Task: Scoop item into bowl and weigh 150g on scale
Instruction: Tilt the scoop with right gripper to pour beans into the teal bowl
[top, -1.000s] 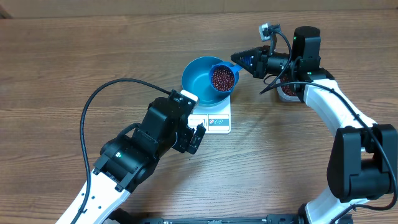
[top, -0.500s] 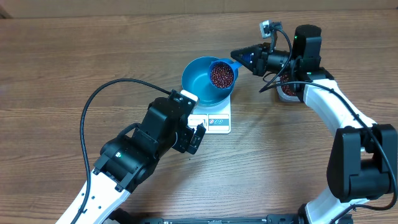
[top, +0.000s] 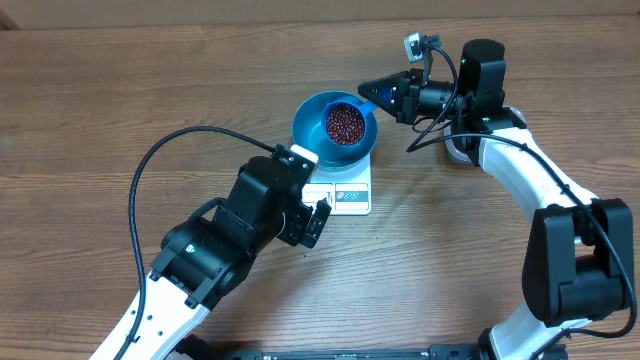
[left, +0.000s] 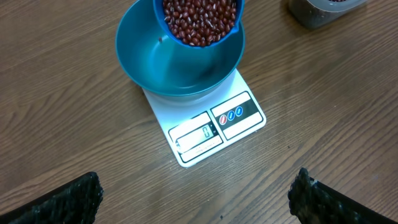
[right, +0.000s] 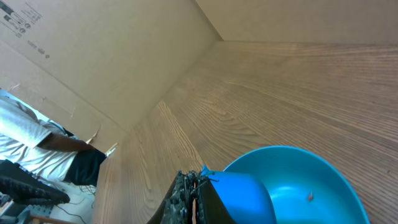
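The blue bowl (top: 310, 125) stands on the white scale (top: 350, 197). My right gripper (top: 370, 91) is shut on the handle of a small blue scoop (top: 366, 120) heaped with red-brown beans (top: 345, 123), held level over the bowl's middle. In the left wrist view the beans (left: 199, 18) hang over the bowl (left: 155, 68), behind the scale's display. The right wrist view shows the gripper (right: 194, 186) pinching the scoop (right: 249, 199) above the bowl (right: 329, 177), where a single bean lies. My left gripper (left: 196, 205) is open over bare wood, just in front of the scale.
A clear container (left: 323, 9) of beans stands right of the bowl, mostly under my right arm in the overhead view. My left arm's black cable (top: 160, 160) loops over the table at the left. Cardboard walls (right: 93, 56) border the far side.
My right gripper has carried the full scoop leftwards, from the bowl's right rim to over its middle. The left arm has stayed still.
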